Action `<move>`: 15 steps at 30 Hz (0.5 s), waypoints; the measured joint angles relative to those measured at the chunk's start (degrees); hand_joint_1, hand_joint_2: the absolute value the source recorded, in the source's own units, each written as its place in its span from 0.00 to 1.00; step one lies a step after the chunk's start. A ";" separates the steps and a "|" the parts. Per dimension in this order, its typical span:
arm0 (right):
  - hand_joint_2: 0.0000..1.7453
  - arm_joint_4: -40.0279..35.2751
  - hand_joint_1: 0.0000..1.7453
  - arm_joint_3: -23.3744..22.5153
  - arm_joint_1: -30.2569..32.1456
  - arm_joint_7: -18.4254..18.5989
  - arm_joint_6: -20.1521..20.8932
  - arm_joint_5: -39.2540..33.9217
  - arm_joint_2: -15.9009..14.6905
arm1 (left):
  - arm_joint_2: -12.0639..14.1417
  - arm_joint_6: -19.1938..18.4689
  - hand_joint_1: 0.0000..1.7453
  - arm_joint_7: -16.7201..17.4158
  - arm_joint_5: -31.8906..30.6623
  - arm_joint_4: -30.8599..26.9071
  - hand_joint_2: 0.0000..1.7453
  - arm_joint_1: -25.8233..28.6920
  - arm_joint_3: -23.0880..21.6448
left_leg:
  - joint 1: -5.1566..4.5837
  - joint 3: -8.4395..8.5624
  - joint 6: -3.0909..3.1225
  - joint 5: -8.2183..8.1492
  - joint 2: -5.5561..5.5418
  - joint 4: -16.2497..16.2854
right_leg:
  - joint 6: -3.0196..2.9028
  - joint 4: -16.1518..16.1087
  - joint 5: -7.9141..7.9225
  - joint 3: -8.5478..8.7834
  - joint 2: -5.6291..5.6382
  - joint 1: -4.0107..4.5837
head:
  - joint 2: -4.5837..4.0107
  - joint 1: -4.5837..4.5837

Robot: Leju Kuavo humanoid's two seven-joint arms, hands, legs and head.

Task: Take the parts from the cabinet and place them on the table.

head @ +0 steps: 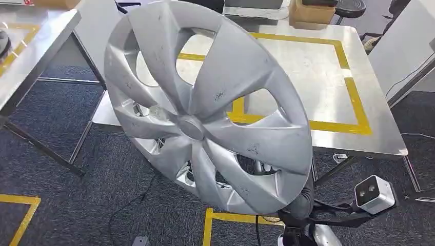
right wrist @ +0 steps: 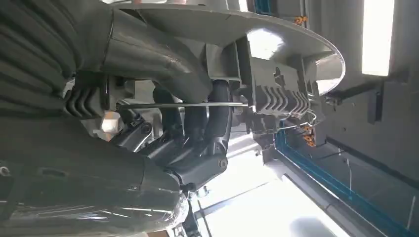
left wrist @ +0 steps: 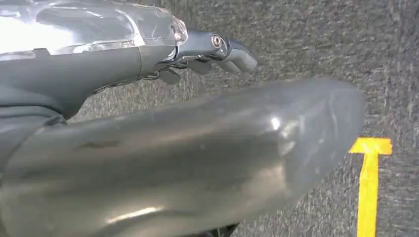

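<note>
No legible text, label, brand or number on any surface in these views.

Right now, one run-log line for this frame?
right hand: grips hubcap rim | hubcap: raised before table | left hand: empty, over carpet

The floor [head: 102, 205] is dark grey carpet with yellow tape lines [head: 23, 218] on it. A shiny metal table [head: 318, 92] stands in the middle, and it has a yellow tape square [head: 354, 97] stuck on top. Another metal table [head: 31, 46] stands to the left, with thin legs. A brown cardboard box [head: 310, 11] sits behind the middle table, beside a black stool [head: 350, 7]. Thin cables [head: 131, 200] lie on the carpet. Bright ceiling lights [right wrist: 378, 37] shine above (very white and glary).
</note>
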 joint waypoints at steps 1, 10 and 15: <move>1.00 0.02 1.00 0.02 0.14 -0.09 0.07 0.13 0.00 | 0.07 0.00 0.00 -0.13 -0.07 0.00 0.00 0.00 0.00 | 0.00 -0.01 0.00 -0.01 0.04 0.00 | 0.00 0.00 -0.01 -0.03 0.00 0.00 | 0.00 -0.02; 1.00 0.35 1.00 0.11 1.10 -0.46 0.81 0.11 0.92 | 0.35 -0.20 0.00 -0.26 -0.42 0.00 0.00 -0.02 0.00 | -0.11 -0.11 -0.04 -0.04 0.60 0.16 | -0.34 -0.02 -0.39 -0.13 0.01 -0.05 | 0.00 -0.04; 1.00 1.09 1.00 0.13 1.22 -0.50 0.94 0.00 1.31 | 0.24 -0.28 0.00 -0.02 -0.39 0.00 0.00 -0.02 0.00 | -0.10 -0.02 -0.05 -0.03 0.70 0.24 | -0.34 0.24 -0.39 -0.14 0.02 -0.03 | 0.00 -0.11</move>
